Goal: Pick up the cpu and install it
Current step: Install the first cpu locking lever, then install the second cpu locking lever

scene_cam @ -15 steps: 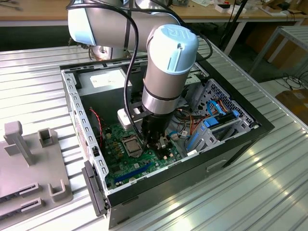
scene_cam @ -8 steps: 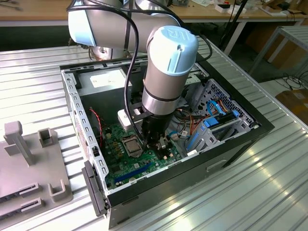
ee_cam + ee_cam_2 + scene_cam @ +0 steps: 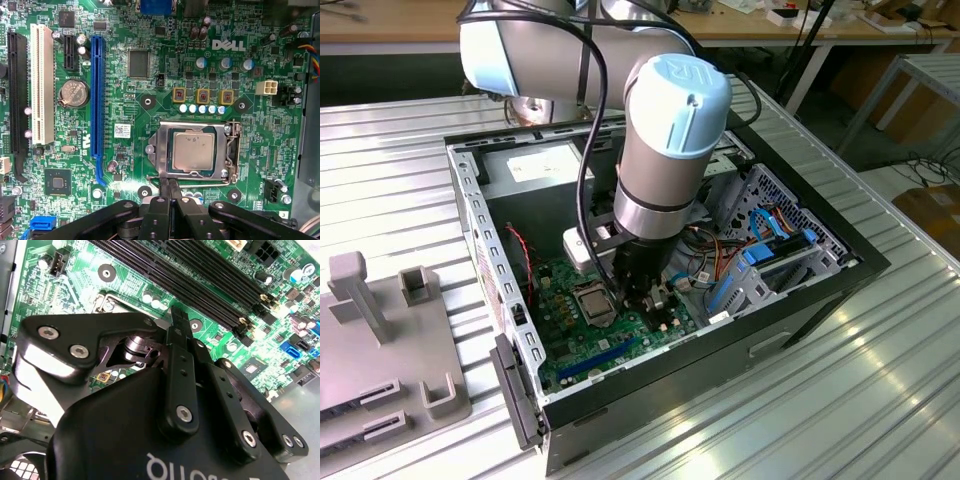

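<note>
One arm reached down into the open computer case [image 3: 470,190] on the counter [image 3: 880,400], its end effector [image 3: 169,186] clenched with the fingertips together and empty, just beside the socket's edge. The cpu [image 3: 193,149] already lay seated in the socket [image 3: 196,128] on the motherboard [image 3: 150,75]; by my reckoning the placing was done and what remained called for securing the retention frame

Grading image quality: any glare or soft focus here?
Exterior view: bright striped glare on the ribbed metal table. Second wrist view: a sheen on the near end effector. First wrist view: the motherboard is evenly lit and the CPU sharp.
</note>
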